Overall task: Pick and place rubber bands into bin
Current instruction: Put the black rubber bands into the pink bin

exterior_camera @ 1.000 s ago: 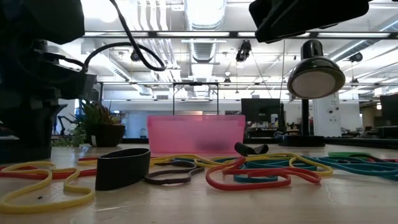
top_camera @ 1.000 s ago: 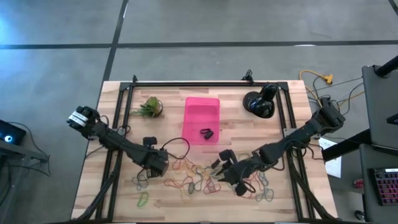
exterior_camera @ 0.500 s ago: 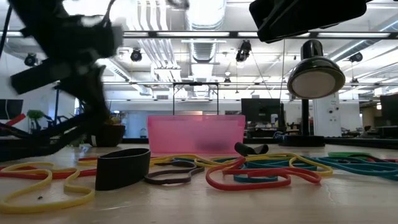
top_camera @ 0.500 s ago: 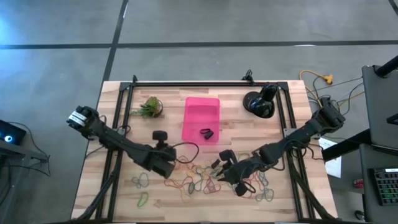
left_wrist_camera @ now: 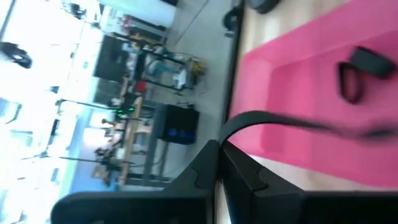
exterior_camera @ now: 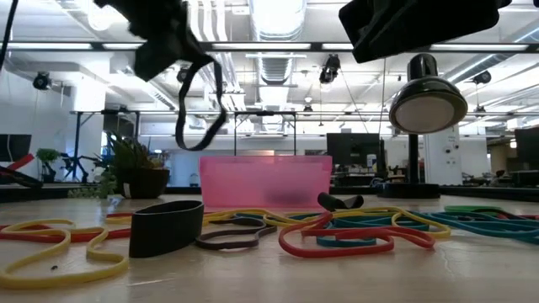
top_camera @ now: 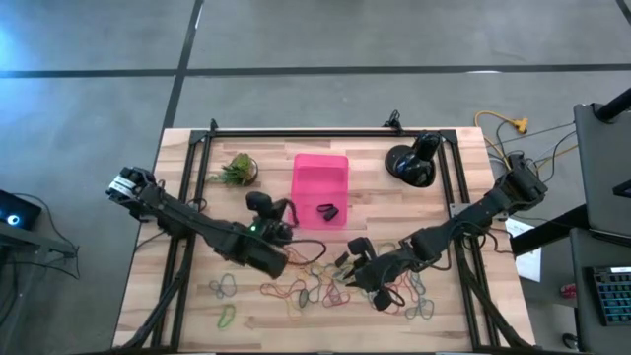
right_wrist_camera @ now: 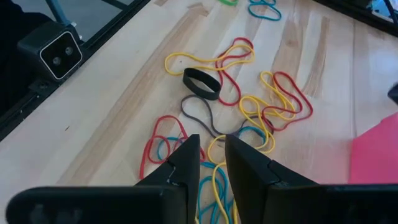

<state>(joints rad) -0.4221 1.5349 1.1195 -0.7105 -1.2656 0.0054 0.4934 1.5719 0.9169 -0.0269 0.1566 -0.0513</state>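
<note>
The left gripper (top_camera: 288, 229) is pinched shut on 1 black rubber band (exterior_camera: 199, 109), lifted clear of the table just off the pink bin (top_camera: 317, 171) – presumably for dropping in. The right gripper (right_wrist_camera: 211, 163) hovers over the pile (right_wrist_camera: 249, 106) near the front edge, fingers narrowly parted, empty.

A light wooden table (top_camera: 187, 306) carries the pink bin (top_camera: 319, 190), a small potted plant (top_camera: 237, 170), a round black lamp (top_camera: 413, 161), and a scatter of coloured rubber bands (top_camera: 306, 286) strewn across its near half
</note>
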